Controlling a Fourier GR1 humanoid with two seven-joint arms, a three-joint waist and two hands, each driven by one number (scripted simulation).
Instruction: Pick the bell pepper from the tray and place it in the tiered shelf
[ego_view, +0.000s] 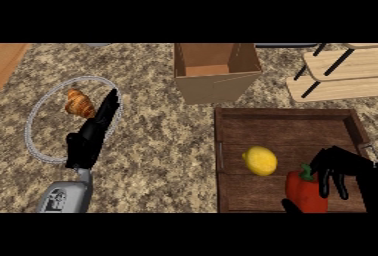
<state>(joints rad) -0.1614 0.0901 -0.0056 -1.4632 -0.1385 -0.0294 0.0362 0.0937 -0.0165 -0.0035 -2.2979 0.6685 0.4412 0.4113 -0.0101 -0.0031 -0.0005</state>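
At the far left, a round plate (46, 150) with a pale rim sits on the speckled granite desk (162, 150), and a croissant (80, 103) lies on it toward the plate's 1 o'clock side. The left robot hand (94, 132) stands over the plate's right edge, at about 5 o'clock from the croissant, fingers straight and pointing up, open and holding nothing; its grey forearm enters from the lower edge.

Toward the middle, at 12 o'clock, an open cardboard box (215, 70) stands on the desk. Below it, at about 5 o'clock from the box, lies a dark wooden tray (288, 127). A lemon (260, 160) rests inside the tray left of its centre. At 4 o'clock from the lemon, near the tray's lower edge, sits the red bell pepper (304, 192) with a green stem. The right robot hand (341, 167) reaches over it from 3 o'clock, fingers curled down against the pepper's right side and the thumb showing at its lower left, closing round it.

At the upper right, at 1 o'clock from the tray, the light wooden tiered shelf (336, 75) with black struts stands well apart from the pepper.
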